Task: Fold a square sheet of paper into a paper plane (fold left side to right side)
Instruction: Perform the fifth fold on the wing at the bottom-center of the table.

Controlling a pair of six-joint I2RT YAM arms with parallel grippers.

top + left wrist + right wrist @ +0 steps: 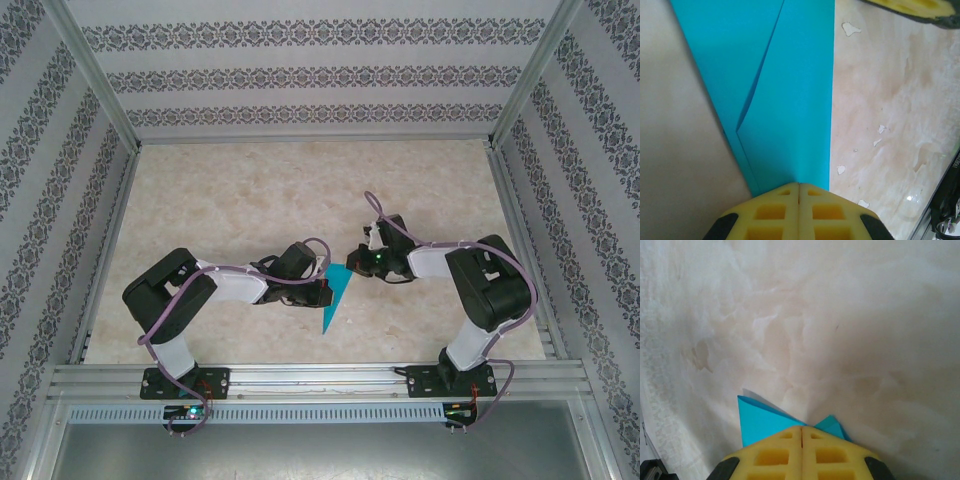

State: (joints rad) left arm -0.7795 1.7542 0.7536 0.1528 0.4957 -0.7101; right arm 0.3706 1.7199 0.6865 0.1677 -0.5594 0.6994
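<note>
The paper plane [336, 295] lies on the bench [250, 200] between the clenched left hand [799, 187] and the clenched right hand [802, 429]. The left wrist view shows its diagonal crease, and the top view shows its pointed near tip.

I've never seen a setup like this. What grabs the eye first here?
First comes the bright turquoise paper plane, a narrow folded dart lying in the middle of the pale marbled table, its point toward the near edge. Two black arms bend in from either side, and the left gripper and right gripper meet at it. Their yellow fingers are closed together at the paper's edge.
</note>
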